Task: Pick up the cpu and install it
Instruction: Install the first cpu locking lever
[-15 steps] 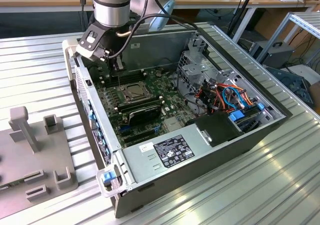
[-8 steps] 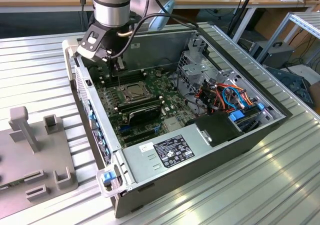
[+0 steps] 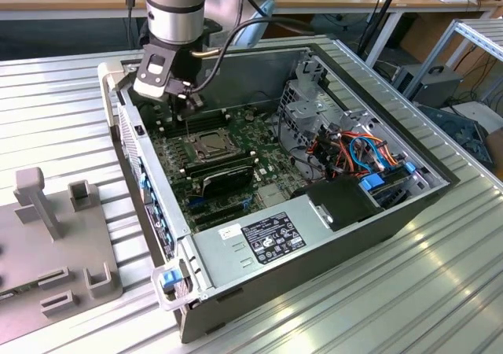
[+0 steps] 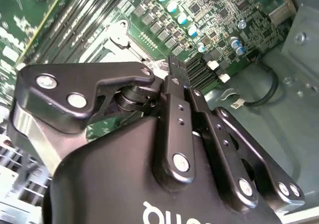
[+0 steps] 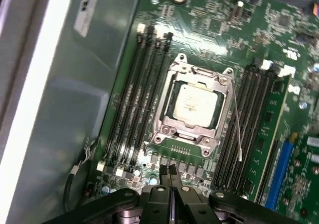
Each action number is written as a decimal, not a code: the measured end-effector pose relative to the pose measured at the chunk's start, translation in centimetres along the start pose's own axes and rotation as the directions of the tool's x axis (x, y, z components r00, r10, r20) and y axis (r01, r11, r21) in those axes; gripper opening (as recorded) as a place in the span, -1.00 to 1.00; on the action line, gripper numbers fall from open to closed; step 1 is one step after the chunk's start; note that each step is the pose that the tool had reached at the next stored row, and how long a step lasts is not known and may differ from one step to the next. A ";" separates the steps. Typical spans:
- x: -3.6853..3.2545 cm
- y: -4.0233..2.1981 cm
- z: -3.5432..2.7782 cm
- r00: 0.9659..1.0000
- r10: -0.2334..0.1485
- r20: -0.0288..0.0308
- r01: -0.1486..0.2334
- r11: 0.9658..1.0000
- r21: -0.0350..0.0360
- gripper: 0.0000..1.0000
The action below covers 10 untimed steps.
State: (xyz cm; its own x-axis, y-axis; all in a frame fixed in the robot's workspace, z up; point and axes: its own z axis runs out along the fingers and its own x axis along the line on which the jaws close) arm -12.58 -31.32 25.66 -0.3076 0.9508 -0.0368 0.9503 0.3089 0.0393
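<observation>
1. Ribbed silver metal table [image 3: 440,275] carries an open grey desktop computer case [image 3: 330,236] lying on its side, below the end effector.
2. Green motherboard [image 5: 279,149] fills the case floor beneath the end effector.
3. Black two-fingered end effector [image 5: 169,176] hangs over the board, fingertips pressed together, holding nothing.
4. Small square silver-topped cpu [image 5: 193,103] sits inside the shiny metal socket frame [image 5: 172,134], near the fingertips, apart from them.

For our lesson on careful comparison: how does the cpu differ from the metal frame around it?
The cpu is a flat, solid silver-grey square; the metal frame is an open border with a hole in the middle. The cpu is smaller and sits inside; the frame is larger and surrounds it. Both lie flat on the green motherboard.
</observation>
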 end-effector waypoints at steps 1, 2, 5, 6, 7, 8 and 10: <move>0.00 0.00 0.02 1.000 -0.018 -0.001 0.018 1.000 -0.001 -0.79; 0.00 0.00 0.03 0.999 -0.044 -0.002 0.044 0.999 -0.002 -0.79; 0.00 -0.01 0.11 0.991 -0.136 -0.005 0.136 0.991 -0.005 -0.79; 0.01 -0.01 0.13 0.987 -0.163 -0.006 0.163 0.987 -0.006 -0.79; 0.01 -0.01 0.15 0.983 -0.182 -0.007 0.182 0.983 -0.007 -0.79; 0.00 -0.01 0.17 0.979 -0.205 -0.007 0.205 0.979 -0.008 -0.79; 0.01 -0.01 0.20 0.969 -0.246 -0.009 0.246 0.969 -0.010 -0.79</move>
State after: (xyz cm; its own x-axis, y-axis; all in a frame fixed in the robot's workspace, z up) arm -12.58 -31.32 25.46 -0.5320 0.8459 -0.0368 0.8451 0.5332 0.0393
